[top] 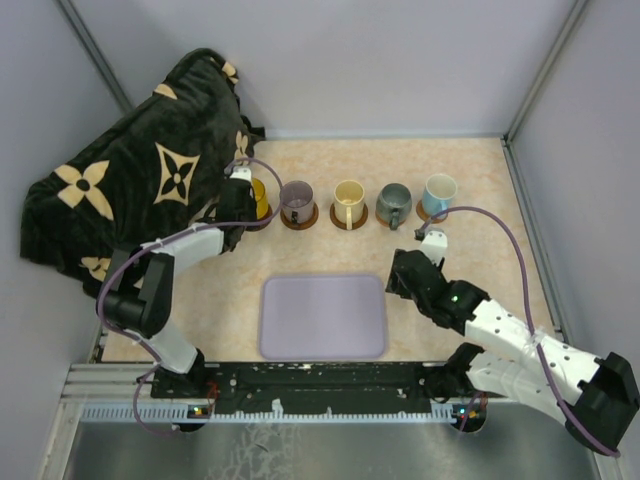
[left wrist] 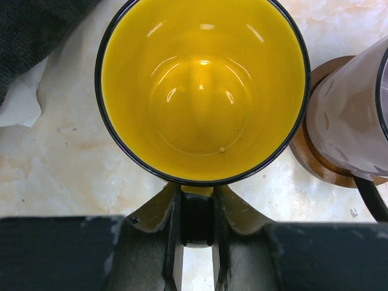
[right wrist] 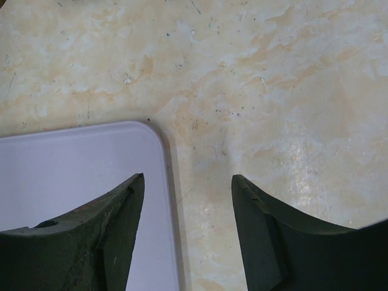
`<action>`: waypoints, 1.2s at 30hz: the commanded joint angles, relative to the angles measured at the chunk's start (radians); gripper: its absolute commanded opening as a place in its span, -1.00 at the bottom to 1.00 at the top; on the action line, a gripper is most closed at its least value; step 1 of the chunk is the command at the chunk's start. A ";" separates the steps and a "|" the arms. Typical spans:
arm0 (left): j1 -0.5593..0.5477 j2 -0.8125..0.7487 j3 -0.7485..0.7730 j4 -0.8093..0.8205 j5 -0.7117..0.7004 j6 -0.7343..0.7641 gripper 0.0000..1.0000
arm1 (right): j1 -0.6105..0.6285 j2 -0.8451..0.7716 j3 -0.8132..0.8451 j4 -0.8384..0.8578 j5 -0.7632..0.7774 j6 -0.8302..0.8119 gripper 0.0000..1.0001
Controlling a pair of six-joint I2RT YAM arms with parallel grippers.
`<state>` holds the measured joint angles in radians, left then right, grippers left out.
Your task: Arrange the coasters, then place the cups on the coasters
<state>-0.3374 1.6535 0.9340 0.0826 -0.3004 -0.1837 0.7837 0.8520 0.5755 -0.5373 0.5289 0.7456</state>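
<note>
Five cups stand in a row at the back of the table. The translucent purple cup (top: 297, 198), cream cup (top: 348, 200), grey-green cup (top: 393, 203) and white-and-blue cup (top: 438, 192) each sit on a brown coaster (top: 349, 219). At the row's left end, my left gripper (top: 240, 200) is shut on the dark handle (left wrist: 197, 209) of the yellow cup (left wrist: 203, 91). The edge of a brown coaster shows under that cup. The purple cup (left wrist: 354, 109) and its coaster (left wrist: 312, 160) stand just to its right. My right gripper (right wrist: 188, 182) hangs open and holds nothing, over the table beside the tray's corner.
A lavender tray (top: 322, 316) lies in the near middle, and its corner (right wrist: 73, 163) shows under the right fingers. A black cloth with beige flowers (top: 140, 180) is heaped at the back left, close to the yellow cup. Grey walls close in the sides and the back.
</note>
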 commanded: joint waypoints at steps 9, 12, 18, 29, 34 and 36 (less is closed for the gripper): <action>0.011 0.001 0.039 0.067 -0.006 -0.022 -0.76 | 0.008 0.017 0.005 0.054 0.009 0.017 0.21; 0.011 0.003 0.039 0.058 -0.010 -0.028 -0.77 | 0.008 0.021 0.005 0.058 0.006 0.017 0.21; 0.011 -0.001 0.018 0.059 -0.017 -0.039 -0.77 | 0.008 0.022 0.004 0.058 0.003 0.017 0.21; 0.014 0.009 0.016 0.050 -0.036 -0.036 -0.77 | 0.008 0.023 0.001 0.058 0.001 0.016 0.21; 0.015 0.014 0.009 0.052 -0.030 -0.040 -0.77 | 0.008 0.024 0.002 0.060 -0.001 0.017 0.21; 0.014 0.017 0.008 0.054 -0.027 -0.040 -0.77 | 0.008 0.025 0.002 0.061 -0.001 0.017 0.21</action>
<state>-0.3298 1.6707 0.9340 0.0681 -0.3138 -0.2100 0.7837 0.8734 0.5755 -0.5091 0.5179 0.7532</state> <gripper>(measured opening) 0.251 0.605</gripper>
